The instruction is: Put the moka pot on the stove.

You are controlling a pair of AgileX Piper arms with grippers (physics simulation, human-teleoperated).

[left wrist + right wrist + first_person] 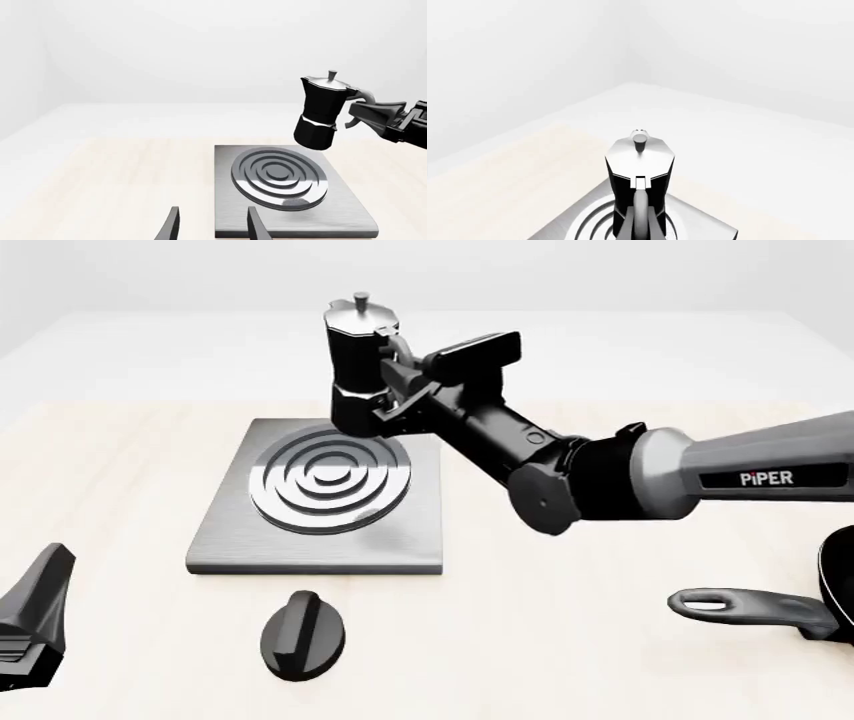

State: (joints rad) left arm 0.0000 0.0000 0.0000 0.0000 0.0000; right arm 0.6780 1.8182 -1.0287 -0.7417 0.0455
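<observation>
left gripper (34, 625): parked at the near left edge in the front view, well apart from everything; in its own wrist view the two fingers (172, 225) stand apart with nothing between them, so it's open and idle
knob (303, 635): black oval thing lying on the table just in front of the stove's near edge; not part of the job
pan (761, 608): only the handle and a bit of the rim show at the near right; well out of the way
stove (227, 535): flat grey slab left of centre; ring burner (328, 484) sits toward its far half
right gripper (395, 392): reaches in from the right, clamped on the pot's handle; can't see the fingertips clearly in any view, but the pot hangs off it so I'd call it closed on the handle
pot (355, 365): up in the air, clear of the stove; roughly upright, long axis near vertical with maybe a slight lean; lid and knob on top
the bit that matters: from the left wrist view the pot's base hangs over the far right part of the slab, past the burner's rim, not centred on the rings; so the burner lies down and toward the near left of the pot; I reckon a small shift that way, then straight down
nearer arm: right one, obviously, it's already got it
</observation>
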